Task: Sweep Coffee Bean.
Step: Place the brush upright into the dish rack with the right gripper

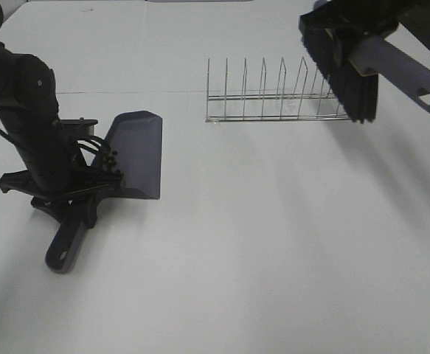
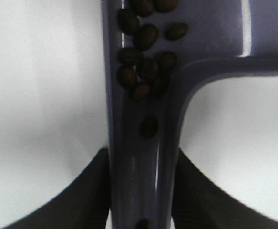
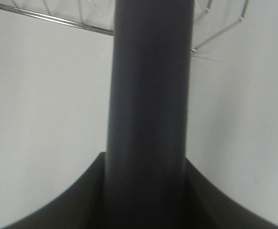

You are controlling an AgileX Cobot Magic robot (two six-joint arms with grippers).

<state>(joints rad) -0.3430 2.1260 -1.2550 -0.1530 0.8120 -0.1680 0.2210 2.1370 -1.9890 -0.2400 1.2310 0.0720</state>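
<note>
Wire rack [image 1: 262, 96]: silvery metal, upright on tabletop [image 1: 274, 243], far side, right of centre. Row of thin prongs stands over horizontal base rails. Right end partly hidden. Tabletop: white, plain; faint straight seam runs from left up to rack. Right wrist view: rack wires [image 3: 57, 20] visible against tabletop [image 3: 43, 119].

Looks like a robotics lab bench: plain white tabletop [image 1: 274, 258]; wire rack [image 1: 274, 96]; black robot arm [image 1: 30, 125].
</note>
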